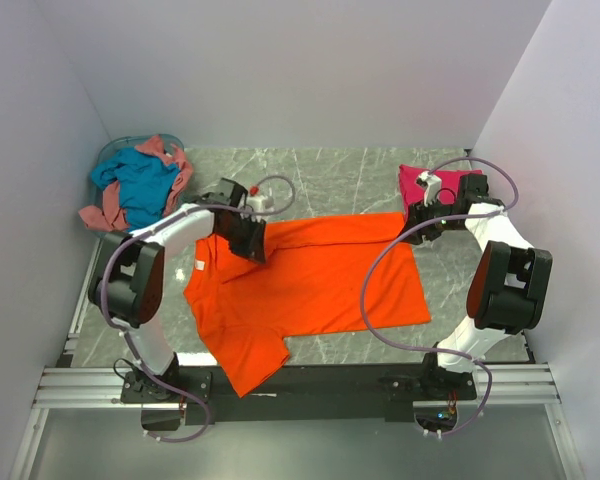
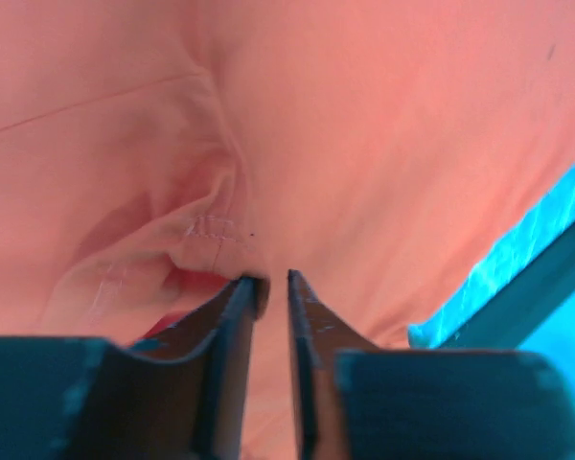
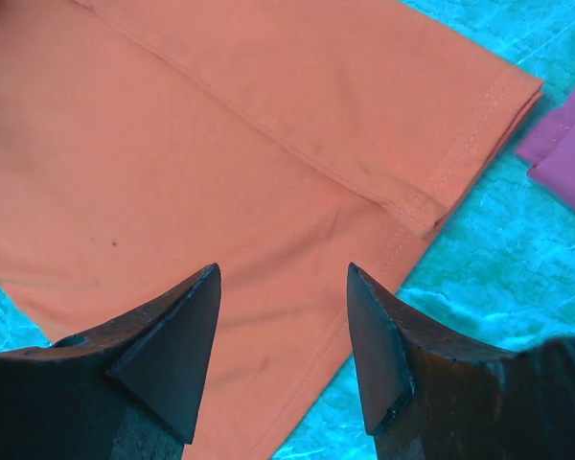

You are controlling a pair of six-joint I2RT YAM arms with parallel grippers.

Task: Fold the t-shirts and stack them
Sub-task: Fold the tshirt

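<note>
Top external view: bright orange cloth t-shirt (image 1: 310, 285) laid out for folding

The orange shirt lies spread on the grey marbled table (image 1: 330, 170), collar to the left, hem to the right, with its far edge turned over in a band. All positions below refer to this shirt.

Left gripper (image 2: 271, 280): at the far left corner, by the shoulder. The jaws stand a narrow slit apart, with cloth puckered at the tips. Whether any fabric is pinched cannot be determined.

Right gripper (image 3: 283, 273): above the far right corner, over the doubled hem. The jaws are spread wide and hold nothing.

Magenta-pink cloth t-shirt (image 1: 417, 180): just beyond the far right corner, in a compact fold. Teal-blue t-shirt (image 1: 140, 180) and salmon-pink t-shirt (image 1: 105, 212): heaped in the pale blue round basket (image 1: 120, 148), beyond the far left corner.

Handling: the fabric is judged light and limp, so it will sag and wrinkle. Recommended hold: both ends of one edge together, at the stitched hem and the shoulder seam, where doubled cloth gives purchase.
</note>
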